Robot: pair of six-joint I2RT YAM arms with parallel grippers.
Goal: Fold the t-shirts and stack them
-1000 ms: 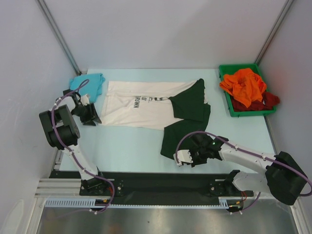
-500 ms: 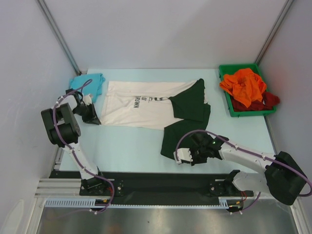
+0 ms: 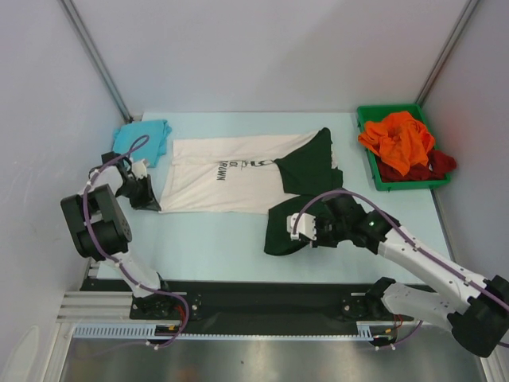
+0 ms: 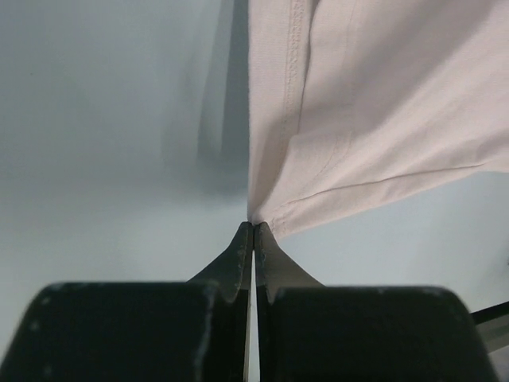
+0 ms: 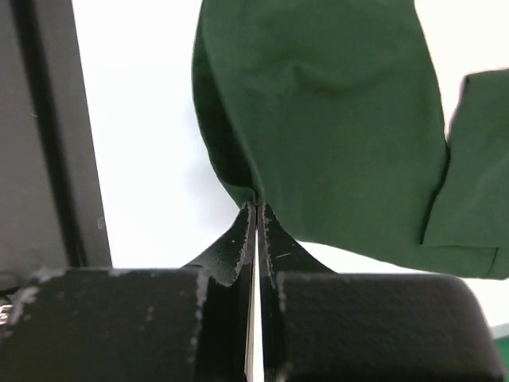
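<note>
Left end effector and right end effector each pinch the cream shirt.
The shirt lies spread across the middle of the table. The left jaws are closed on its hem corner, the right jaws on a green sleeve. A teal shirt lies far left.

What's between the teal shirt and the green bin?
The cream shirt fills most of it, starting right beside the teal shirt, dark green sleeves toward the bin; then a strip of bare table. Seen in the top view.
</note>
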